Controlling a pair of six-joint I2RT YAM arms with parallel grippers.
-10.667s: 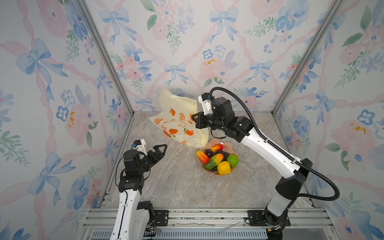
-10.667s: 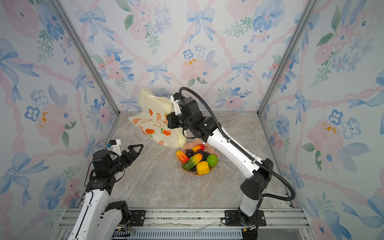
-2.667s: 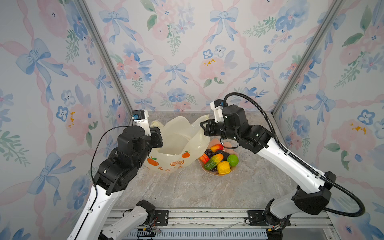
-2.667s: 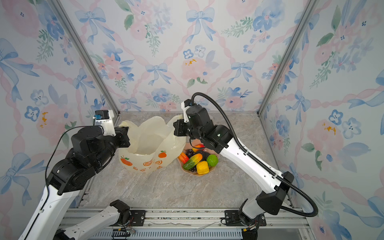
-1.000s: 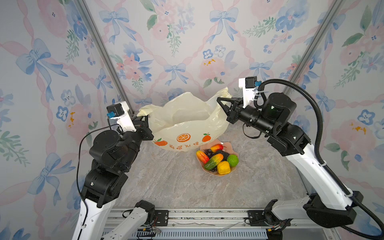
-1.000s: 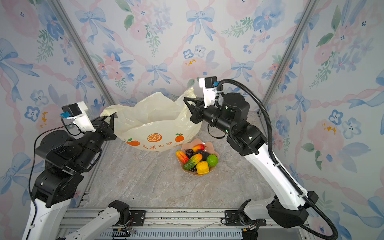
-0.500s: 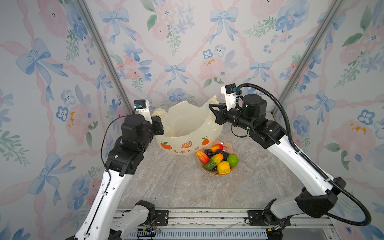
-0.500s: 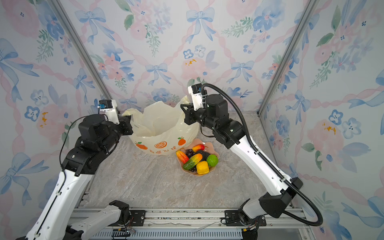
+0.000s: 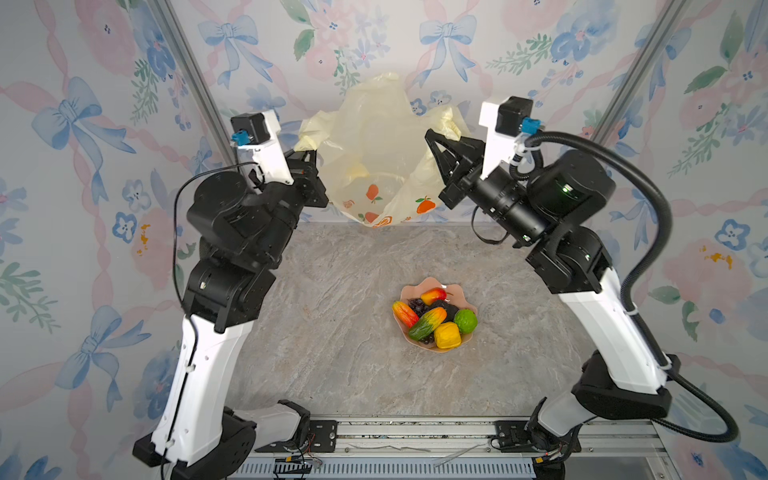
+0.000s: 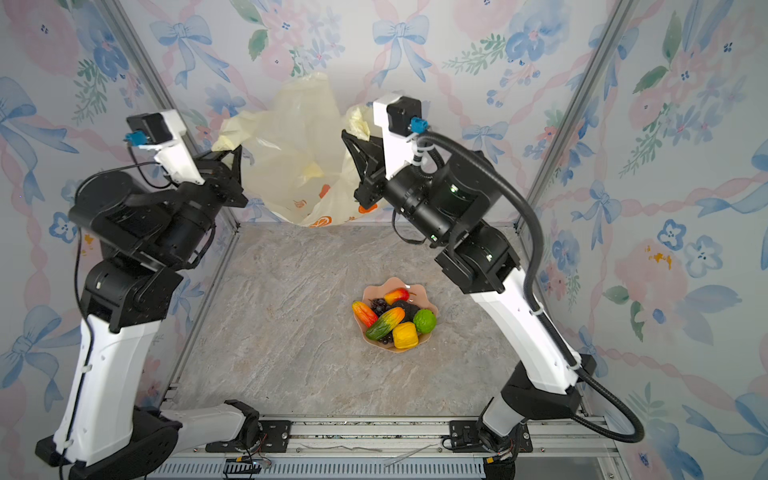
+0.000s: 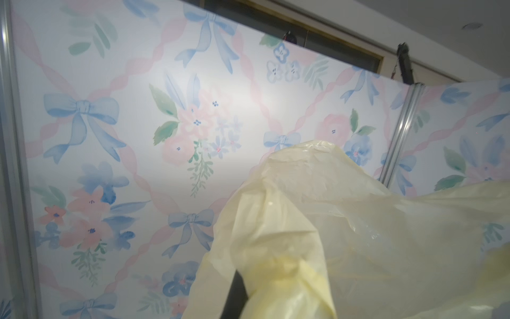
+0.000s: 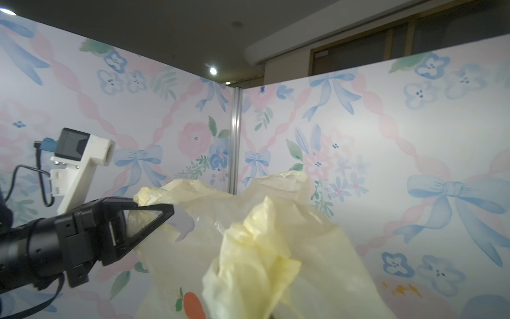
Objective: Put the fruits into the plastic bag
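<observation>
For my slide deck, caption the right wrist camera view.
Left gripper shut on a handle of the pale-yellow plastic bag, floral wall behind.

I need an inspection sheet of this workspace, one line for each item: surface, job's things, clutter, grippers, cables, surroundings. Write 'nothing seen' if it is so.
Surface: grey marbled table, bare but for the dish.
Job's things: bag hangs in the air at the back between both grippers, no fruit seen in it; fruits piled in a pink dish.
Clutter: a thin loose strip on the front rail.
Grippers: left gripper and right gripper each shut on a bag handle.
Cables: thick black hose loops on the right; thin black wire on the left.
Surroundings: floral walls on three sides.
</observation>
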